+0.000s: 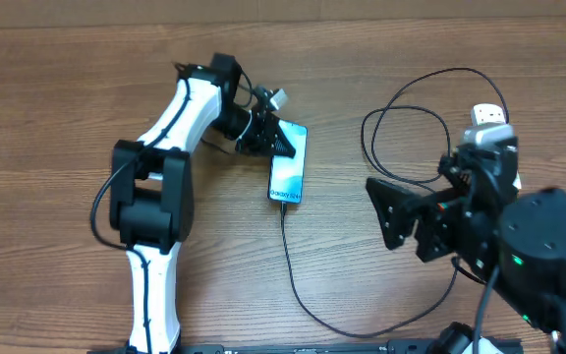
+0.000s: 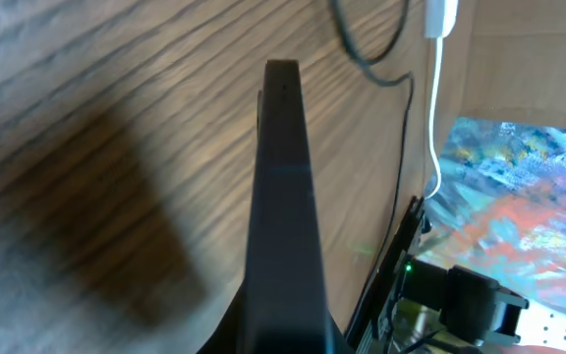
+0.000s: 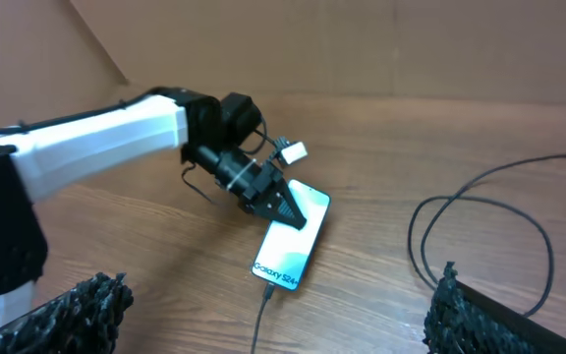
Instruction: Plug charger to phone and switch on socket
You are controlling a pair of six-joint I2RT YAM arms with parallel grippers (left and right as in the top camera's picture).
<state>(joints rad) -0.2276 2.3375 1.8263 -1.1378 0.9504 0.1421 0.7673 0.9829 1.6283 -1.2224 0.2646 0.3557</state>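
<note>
Left gripper (image 1: 283,144) is pinched fully closed on the far end of the phone (image 1: 289,175). I read that as holding the handset up off the table (image 1: 47,98). The phone is held above the table, screen up.

The charger (image 1: 294,265) runs up to the phone's near edge. Its tip looks seated there, though I can't confirm it's fully home from these views. The rest of the cable loops away to the right, toward the socket (image 1: 488,115), which peeks out behind my right arm (image 1: 548,246) at the far right.

Right gripper (image 1: 389,212) hangs wide open and empty, well apart from the phone. I judge the plugging done. The switch is what's left, and the right side is nearest to it.
</note>
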